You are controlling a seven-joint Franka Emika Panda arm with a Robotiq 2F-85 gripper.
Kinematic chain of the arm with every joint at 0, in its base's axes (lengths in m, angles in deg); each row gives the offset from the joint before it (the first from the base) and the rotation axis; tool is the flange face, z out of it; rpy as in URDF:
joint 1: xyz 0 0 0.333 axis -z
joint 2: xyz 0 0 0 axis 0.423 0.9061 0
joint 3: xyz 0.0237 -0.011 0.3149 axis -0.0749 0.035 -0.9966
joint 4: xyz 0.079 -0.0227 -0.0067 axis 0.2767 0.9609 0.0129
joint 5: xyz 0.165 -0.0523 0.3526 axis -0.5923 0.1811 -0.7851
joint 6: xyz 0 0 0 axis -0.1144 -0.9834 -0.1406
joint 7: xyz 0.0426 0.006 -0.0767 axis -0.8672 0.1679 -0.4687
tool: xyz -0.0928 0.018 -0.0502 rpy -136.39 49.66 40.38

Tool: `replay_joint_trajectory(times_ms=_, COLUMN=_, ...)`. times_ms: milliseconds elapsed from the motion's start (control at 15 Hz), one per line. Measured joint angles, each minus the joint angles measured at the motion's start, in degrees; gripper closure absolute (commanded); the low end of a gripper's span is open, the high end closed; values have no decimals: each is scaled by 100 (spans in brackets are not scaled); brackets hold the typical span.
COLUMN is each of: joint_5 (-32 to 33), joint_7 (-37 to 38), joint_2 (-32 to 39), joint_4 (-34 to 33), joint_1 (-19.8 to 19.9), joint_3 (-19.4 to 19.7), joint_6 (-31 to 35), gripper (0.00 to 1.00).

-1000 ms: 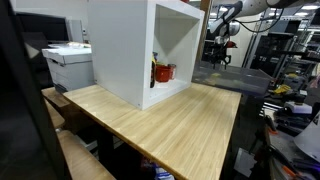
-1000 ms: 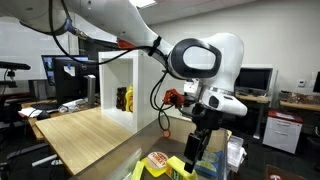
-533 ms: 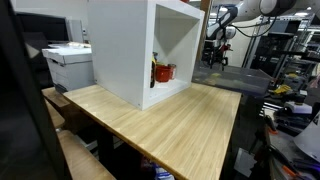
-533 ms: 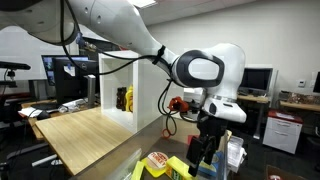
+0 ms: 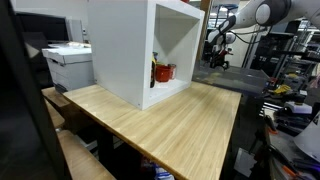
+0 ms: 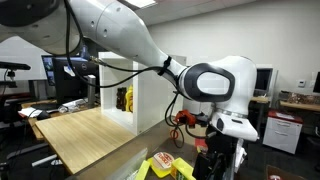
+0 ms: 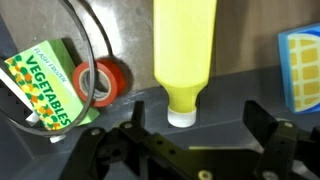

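Observation:
In the wrist view my gripper [image 7: 198, 118] is open, its two black fingers wide apart. A yellow squeeze bottle [image 7: 185, 45] with a white cap [image 7: 182, 117] lies between and just beyond them, cap toward me. Left of it are a red tape roll [image 7: 104, 82] and a green "Vegetables" box [image 7: 45, 85]. A yellow and blue item [image 7: 300, 62] sits at the right edge. In an exterior view the gripper [image 6: 214, 163] hangs low beside the table's end, near yellow packages [image 6: 165, 166]. In an exterior view the arm [image 5: 225, 35] shows far behind the cabinet.
A white open cabinet [image 5: 140, 45] stands on the wooden table [image 5: 170, 120] and holds red and yellow items [image 5: 162, 72]. It also shows in an exterior view [image 6: 120, 85]. A black cable [image 7: 95, 40] curves over the box and tape. Desks, monitors and a printer [image 5: 68, 62] surround the table.
The arm's wrist has swung to the right and lower beside the table's end. The gripper stays open and holds nothing.

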Motion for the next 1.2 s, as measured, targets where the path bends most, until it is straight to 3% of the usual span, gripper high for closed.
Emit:
replay_joint_trajectory(times_ms=67, joint_5=5, joint_7=0, joint_2=53, joint_4=-38, joint_1=43, joint_3=17, joint_6=0, gripper=25)
replay_joint_trajectory(times_ms=200, joint_5=20, joint_7=0, joint_2=72, joint_4=-38, joint_1=43, joint_3=53, joint_6=3, gripper=30)
replay_joint_trajectory(times_ms=867, joint_5=151, joint_7=0, joint_2=81, joint_4=-32, joint_1=-73, joint_3=121, joint_6=68, gripper=93)
replay_joint_trajectory(times_ms=1200, joint_5=151, joint_7=0, joint_2=1, joint_4=38, joint_1=-162, joint_3=175, joint_6=241, gripper=90)
